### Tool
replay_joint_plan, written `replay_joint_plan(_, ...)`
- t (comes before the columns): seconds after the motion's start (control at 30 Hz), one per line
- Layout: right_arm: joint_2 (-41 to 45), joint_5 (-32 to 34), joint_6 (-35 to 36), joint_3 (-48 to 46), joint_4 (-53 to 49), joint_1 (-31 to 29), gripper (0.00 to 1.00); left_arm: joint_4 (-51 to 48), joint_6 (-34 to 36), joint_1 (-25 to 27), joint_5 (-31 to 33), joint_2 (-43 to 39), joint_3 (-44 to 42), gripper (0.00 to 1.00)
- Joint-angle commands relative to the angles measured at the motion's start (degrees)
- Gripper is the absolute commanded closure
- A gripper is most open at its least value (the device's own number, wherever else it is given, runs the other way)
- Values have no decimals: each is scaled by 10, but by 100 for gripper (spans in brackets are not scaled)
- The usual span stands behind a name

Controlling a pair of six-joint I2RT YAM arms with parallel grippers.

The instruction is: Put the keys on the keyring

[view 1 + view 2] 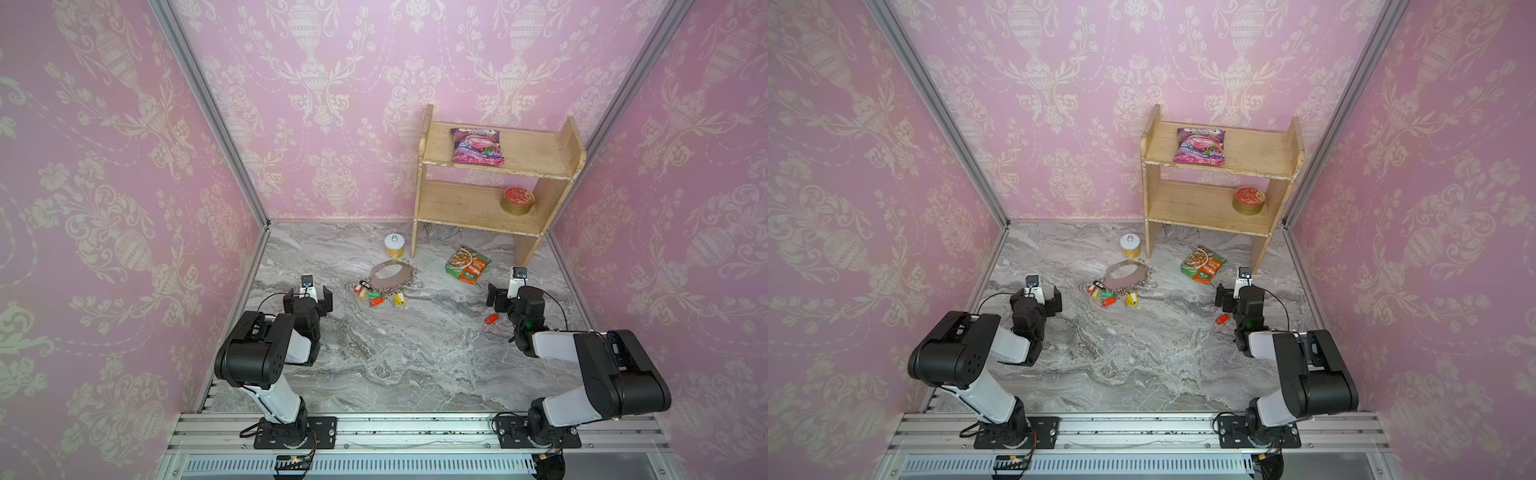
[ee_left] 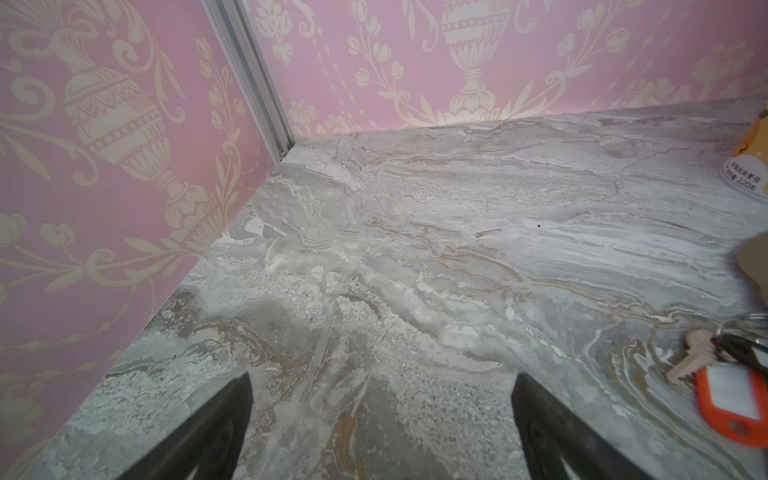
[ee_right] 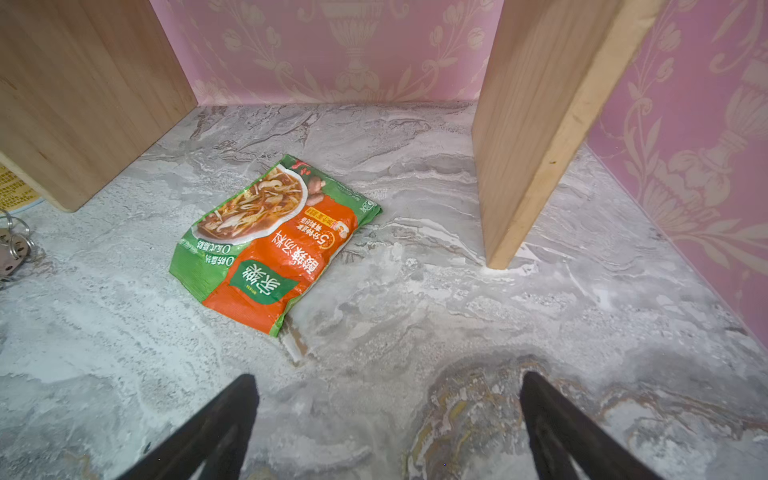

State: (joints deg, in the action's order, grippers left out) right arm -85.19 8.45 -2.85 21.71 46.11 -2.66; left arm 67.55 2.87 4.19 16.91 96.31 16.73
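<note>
1. One loose key (image 1: 491, 319) with a red tag lies flat on the desk (image 1: 415, 365), just beside the right arm (image 1: 525, 309) and well apart from the keyring (image 1: 392, 277).
2. Both sets of jaws stand wide open and hold nothing.
3. It is best to pinch the fat tag, not the thin metal, and leave the key end free.

The soup packet (image 3: 274, 245) bears a green badge reading 家乐, white 酸辣 lettering on orange and a circled 5 (upside down to the wrist camera). In a top view it lies at 3 o'clock of the gold tin (image 1: 394, 246), whose label reads 220.
</note>
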Motion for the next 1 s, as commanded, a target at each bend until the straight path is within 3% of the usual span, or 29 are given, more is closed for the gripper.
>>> replay_joint_plan(0.0, -4, 9, -5, 7, -1, 1, 0, -16, -13, -5, 6, -12, 8, 1)
replay_joint_plan(0.97, 5, 8, -1, 15, -19, 0, 0, -22, -11, -10, -12, -26, 6, 1)
